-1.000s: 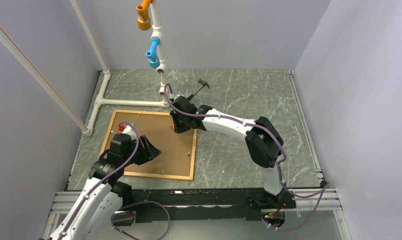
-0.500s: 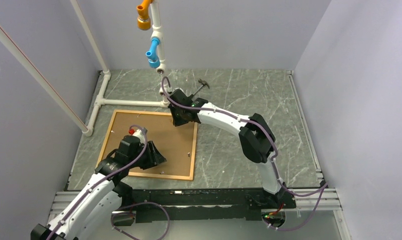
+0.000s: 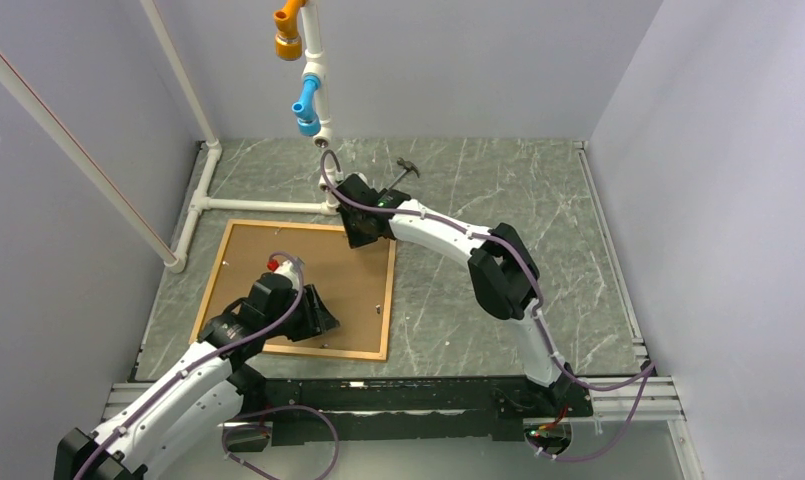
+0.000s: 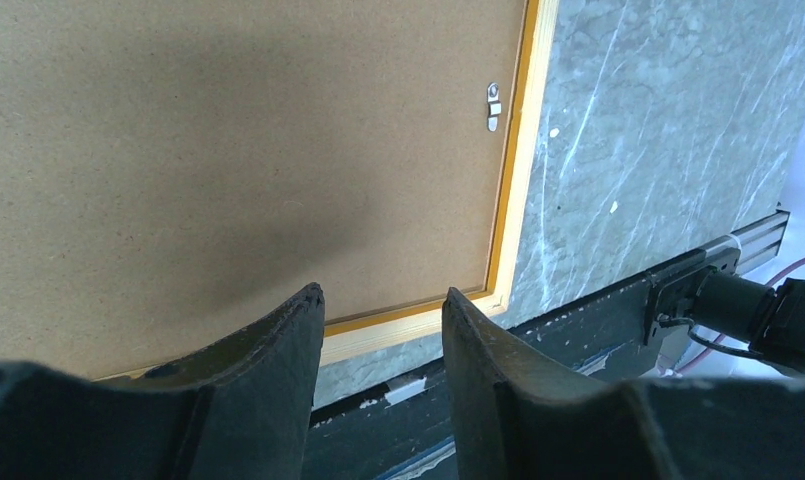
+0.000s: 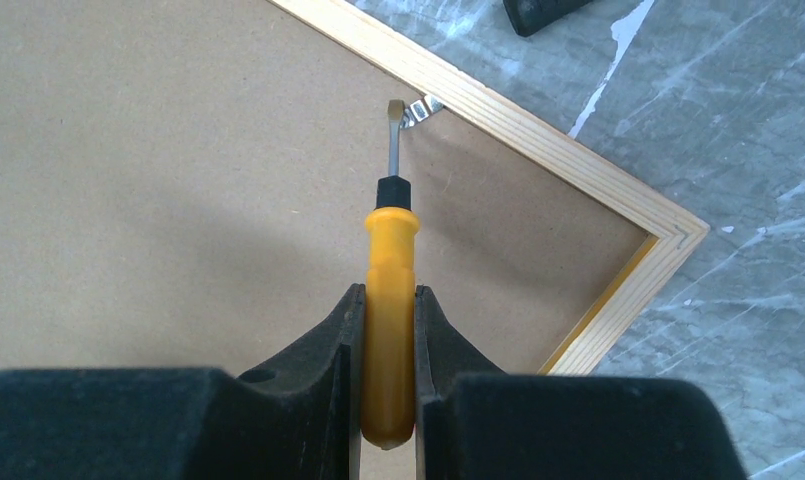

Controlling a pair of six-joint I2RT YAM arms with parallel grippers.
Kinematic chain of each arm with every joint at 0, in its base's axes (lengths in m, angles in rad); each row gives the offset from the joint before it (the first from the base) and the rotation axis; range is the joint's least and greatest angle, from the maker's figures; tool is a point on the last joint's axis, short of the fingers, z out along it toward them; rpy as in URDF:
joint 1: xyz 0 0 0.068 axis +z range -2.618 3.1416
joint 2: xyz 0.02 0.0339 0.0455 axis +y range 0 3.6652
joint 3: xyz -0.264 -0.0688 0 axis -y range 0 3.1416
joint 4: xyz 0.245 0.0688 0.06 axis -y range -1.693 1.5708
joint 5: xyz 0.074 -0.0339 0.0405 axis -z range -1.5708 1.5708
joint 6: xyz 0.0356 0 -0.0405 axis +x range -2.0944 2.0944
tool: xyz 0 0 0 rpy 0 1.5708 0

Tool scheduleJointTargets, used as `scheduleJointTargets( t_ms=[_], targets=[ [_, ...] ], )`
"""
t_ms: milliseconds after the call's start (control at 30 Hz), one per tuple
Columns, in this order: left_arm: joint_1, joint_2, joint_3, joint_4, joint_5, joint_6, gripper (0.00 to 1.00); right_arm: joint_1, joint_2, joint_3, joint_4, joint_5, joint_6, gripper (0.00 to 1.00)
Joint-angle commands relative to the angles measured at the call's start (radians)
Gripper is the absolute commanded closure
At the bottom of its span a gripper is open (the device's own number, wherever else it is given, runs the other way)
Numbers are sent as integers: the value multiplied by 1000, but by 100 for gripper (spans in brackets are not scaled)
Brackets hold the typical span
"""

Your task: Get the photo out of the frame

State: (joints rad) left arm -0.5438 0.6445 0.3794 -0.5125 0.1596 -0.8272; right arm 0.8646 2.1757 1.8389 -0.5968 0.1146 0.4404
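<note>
Brown photo (image 3: 338,285) back up, face hidden; right claw (image 5: 388,292) grasping yellow screwdriver (image 5: 390,250); left claw (image 4: 381,295) released

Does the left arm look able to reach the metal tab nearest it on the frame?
Probably yes. The left claw hangs open over the photo's back, nothing lies between it and that metal tab, and the right claw is at the far corner.

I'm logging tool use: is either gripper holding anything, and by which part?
The right gripper clamps a yellow-handled screwdriver by the rear part of its handle. The left gripper is open and holds nothing.
</note>
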Motion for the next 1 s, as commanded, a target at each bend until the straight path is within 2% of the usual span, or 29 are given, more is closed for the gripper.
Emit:
scheduleJointTargets(
  t_ms=[0,500,667,800,967],
  targets=[
    [-9,2,-5,32,-35,-15,49,-3,25,72,-83,31,-9,100],
    [-9,8,1,4,-70,-23,49,-7,133,243,-345,40,2,100],
    [-10,7,9,0,-77,-23,49,-7,109,225,-343,-9,-5,100],
    [-9,12,27,-15,-90,-10,48,-7,46,183,-337,-6,-18,100],
    [-10,16,62,-52,-116,6,44,-2,-214,-52,-123,15,-85,100]
  ],
)
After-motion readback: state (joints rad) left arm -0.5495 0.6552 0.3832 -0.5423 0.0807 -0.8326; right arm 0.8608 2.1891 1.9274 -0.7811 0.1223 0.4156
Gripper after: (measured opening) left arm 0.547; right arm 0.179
